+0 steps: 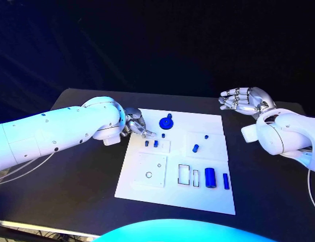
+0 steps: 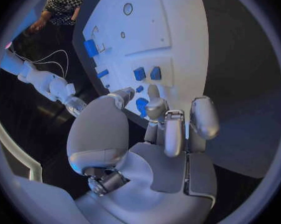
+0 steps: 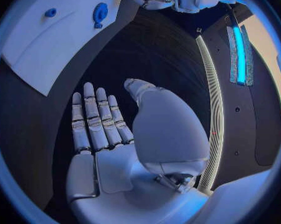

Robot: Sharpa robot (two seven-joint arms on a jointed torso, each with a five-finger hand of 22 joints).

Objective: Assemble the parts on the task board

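Left hand [image 1: 137,125], silver and many-fingered, hangs over the far-left part of the white rectangular task board [image 1: 179,194], its fingers [image 2: 173,134] curled downward with nothing visible between them (whether a small piece is pinched at the tips cannot be told). Just past its fingertips stand two small blue block parts [image 1: 151,143] side by side, and just beyond them, toward the far edge of the board, sits a round blue gear-like part [image 1: 165,122] with a knob on top. A small blue peg [image 1: 195,148] lies further across the board from this hand, near the middle. Well away from the hand, at the board's near-right corner, a blue cylinder part [image 1: 210,177] and a slim blue bar part [image 1: 226,181] lie side by side, beside two rectangular outlined slots.

Right hand [image 1: 246,100] is held off the board, above the black counter [image 1: 274,176] beyond the board's far-right corner, palm open, fingers [image 3: 97,117] straight and close together, holding nothing.
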